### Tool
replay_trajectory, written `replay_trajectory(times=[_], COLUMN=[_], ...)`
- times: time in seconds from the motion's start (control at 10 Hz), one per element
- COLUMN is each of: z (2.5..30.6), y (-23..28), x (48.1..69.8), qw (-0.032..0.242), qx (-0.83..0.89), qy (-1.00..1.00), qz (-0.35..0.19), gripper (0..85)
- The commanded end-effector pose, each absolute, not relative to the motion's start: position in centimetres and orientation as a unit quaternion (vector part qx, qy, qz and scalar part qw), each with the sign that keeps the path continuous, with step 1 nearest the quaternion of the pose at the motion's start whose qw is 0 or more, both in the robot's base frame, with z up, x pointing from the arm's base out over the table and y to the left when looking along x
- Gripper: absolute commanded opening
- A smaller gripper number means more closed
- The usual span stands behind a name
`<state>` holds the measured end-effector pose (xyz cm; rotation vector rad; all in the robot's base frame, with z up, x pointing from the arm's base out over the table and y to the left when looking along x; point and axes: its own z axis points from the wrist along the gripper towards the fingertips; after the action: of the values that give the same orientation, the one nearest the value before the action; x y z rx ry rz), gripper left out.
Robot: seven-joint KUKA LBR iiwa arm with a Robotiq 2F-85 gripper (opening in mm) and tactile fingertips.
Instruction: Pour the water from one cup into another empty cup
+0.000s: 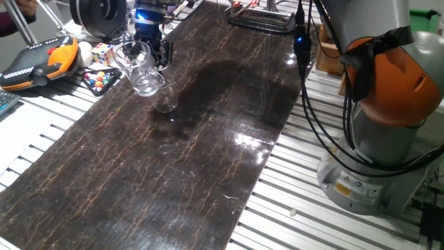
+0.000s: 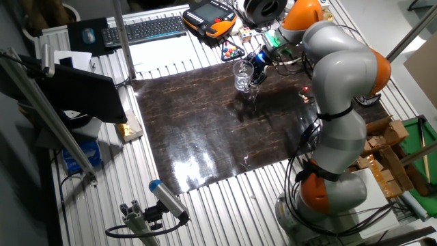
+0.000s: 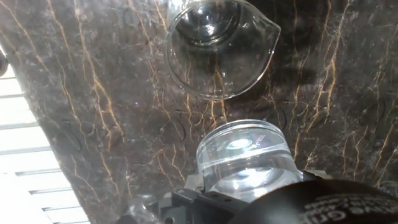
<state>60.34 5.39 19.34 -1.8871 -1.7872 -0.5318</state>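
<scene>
The gripper [image 1: 158, 54] seems clamped on the tilted, slippery, fragile big cup [image 1: 140, 67], above the small cup [image 1: 165, 104].

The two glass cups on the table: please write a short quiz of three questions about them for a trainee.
1. True or false: the larger cup lies on the keyboard.
2. The smaller cup stands on: A) the dark mat; B) the bare metal slats; C) the orange pendant.
3. Fill in: the tool grips the ___ cup.
Key: 1 false; 2 A; 3 larger.
</scene>
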Motion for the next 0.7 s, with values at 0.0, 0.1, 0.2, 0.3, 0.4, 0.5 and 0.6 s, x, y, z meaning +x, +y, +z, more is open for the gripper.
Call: replay_trajectory(times=[0.0, 0.1, 0.2, 0.3, 0.4, 0.5, 0.6], z=[19.3, 19.3, 19.3, 19.5, 19.6, 19.6, 19.6], y=[5.4, 5.4, 5.4, 4.8, 3.9, 3.0, 2.0], x=[60.3, 60.3, 60.3, 60.4, 60.5, 60.5, 60.6], qw=[0.245, 0.247, 0.248, 0.246, 0.240, 0.234, 0.232], qx=[-0.691, -0.693, -0.696, -0.698, -0.700, -0.702, -0.703], qy=[-0.650, -0.646, -0.644, -0.644, -0.645, -0.648, -0.647], qz=[-0.198, -0.201, -0.201, -0.195, -0.190, -0.184, -0.183], gripper=[0.7, 0.7, 0.7, 0.7, 0.7, 0.7, 0.7])
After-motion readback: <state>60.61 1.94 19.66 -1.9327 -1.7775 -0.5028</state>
